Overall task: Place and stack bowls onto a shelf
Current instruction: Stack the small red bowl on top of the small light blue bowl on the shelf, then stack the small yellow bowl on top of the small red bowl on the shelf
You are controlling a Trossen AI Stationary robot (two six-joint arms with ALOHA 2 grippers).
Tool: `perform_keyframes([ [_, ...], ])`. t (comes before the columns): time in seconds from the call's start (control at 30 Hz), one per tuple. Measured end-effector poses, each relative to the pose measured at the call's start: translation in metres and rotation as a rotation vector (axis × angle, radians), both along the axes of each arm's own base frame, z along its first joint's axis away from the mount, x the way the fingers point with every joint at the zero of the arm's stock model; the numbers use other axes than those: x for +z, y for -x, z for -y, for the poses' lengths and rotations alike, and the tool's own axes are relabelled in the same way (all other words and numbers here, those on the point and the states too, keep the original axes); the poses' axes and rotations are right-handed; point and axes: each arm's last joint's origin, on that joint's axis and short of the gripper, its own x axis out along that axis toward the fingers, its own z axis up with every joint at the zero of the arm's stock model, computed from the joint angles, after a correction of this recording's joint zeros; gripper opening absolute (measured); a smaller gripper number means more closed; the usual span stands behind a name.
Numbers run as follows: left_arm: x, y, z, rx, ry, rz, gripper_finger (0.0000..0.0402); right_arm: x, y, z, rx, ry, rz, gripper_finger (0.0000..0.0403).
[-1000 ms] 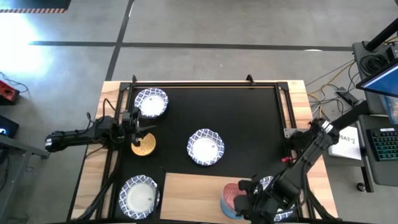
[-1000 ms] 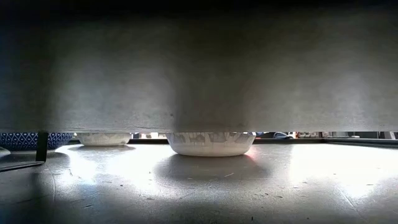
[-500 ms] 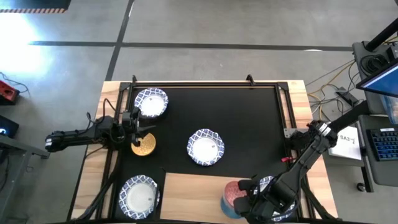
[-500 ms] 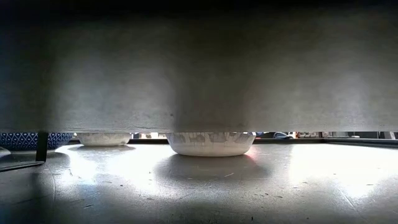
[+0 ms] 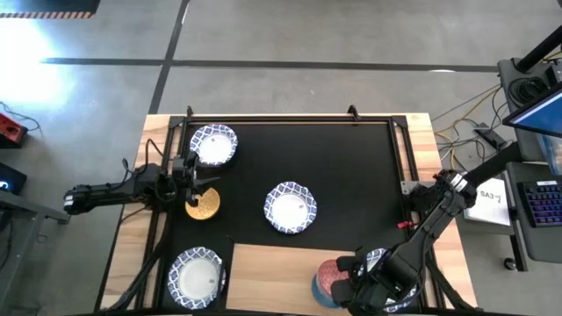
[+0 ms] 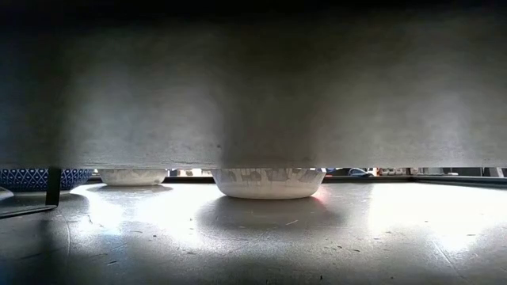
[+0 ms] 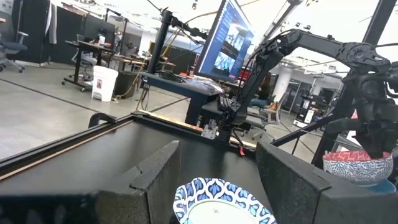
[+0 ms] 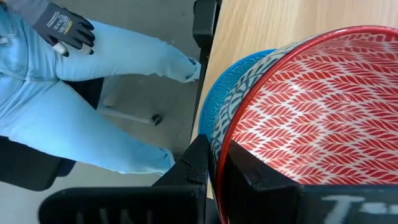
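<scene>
A black mat (image 5: 342,167) covers the wooden table (image 5: 136,237), with grey floor beyond and a desk with a keyboard (image 5: 543,211) at the right edge. In the low view a dark blurred mass fills the upper picture, leaving only the bases of two white bowls and a blue patterned bowl at the left visible under it. The left gripper (image 5: 200,186) hovers at the mat's left side with its fingers spread wide, just over the yellow-gold bowl (image 5: 204,206). A blue-rimmed white bowl (image 5: 213,145) sits beyond it, another (image 5: 197,276) lies near the front left corner, and a third (image 5: 291,208) rests mid-mat. The light-wood shelf (image 5: 272,276) lies along the front edge. At its right end the right gripper (image 5: 349,279) is clamped on the rim of the red bowl (image 8: 311,124), blue-grey patterned outside and nested in a plain blue bowl (image 8: 214,93); the arm hides most of a further white bowl (image 5: 379,258) beside them. A person's jeans (image 8: 93,93) and gloved hand (image 8: 62,28) show beyond the table. A white label (image 5: 489,195) on the right arm is too small to read.
</scene>
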Motion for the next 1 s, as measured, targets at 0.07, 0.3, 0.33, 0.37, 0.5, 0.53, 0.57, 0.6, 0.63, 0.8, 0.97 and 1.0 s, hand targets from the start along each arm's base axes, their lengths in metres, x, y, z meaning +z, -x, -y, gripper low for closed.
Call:
perform_keyframes([
  [0.07,0.000,0.000,0.000,0.000,0.000,0.000,0.0194,0.000,0.000,0.000,0.000,0.000,0.000,0.0019],
  [0.3,0.000,0.000,0.000,0.000,0.000,0.000,0.0194,0.001,0.000,0.000,0.008,0.006,0.007,0.0065],
  [0.33,0.000,0.000,0.000,0.000,0.000,0.000,0.0194,0.001,0.000,0.000,0.012,0.007,0.009,0.0071],
  [0.37,0.000,0.000,0.000,0.000,0.000,0.000,0.0194,0.001,0.000,0.001,0.017,0.009,0.012,0.0076],
  [0.5,0.000,0.000,0.000,0.001,0.000,0.000,0.0194,0.002,0.000,0.000,0.034,0.011,0.017,0.0088],
  [0.53,0.000,0.000,0.000,0.001,0.000,0.000,0.0194,0.004,0.000,0.000,0.043,0.002,0.014,0.0090],
  [0.57,0.000,0.000,0.000,0.000,0.000,0.000,0.0194,0.007,0.000,-0.001,0.051,-0.010,0.017,0.0091],
  [0.6,0.000,0.000,0.000,0.001,0.000,0.000,0.0194,0.011,0.000,-0.001,0.059,-0.021,0.025,0.0092],
  [0.63,0.000,0.000,0.000,0.001,0.000,0.000,0.0194,0.015,0.000,-0.002,0.072,-0.032,0.035,0.0092],
  [0.8,0.000,0.000,0.000,0.001,0.000,0.000,0.0194,0.037,-0.002,-0.004,0.162,-0.038,0.127,0.0085],
  [0.97,0.000,0.000,0.000,0.001,0.000,0.000,0.0194,0.045,-0.003,-0.003,0.252,0.013,0.211,0.0078],
  [1.0,0.000,0.000,0.000,0.001,0.000,0.000,0.0194,0.046,-0.003,-0.003,0.270,0.025,0.222,0.0077],
])
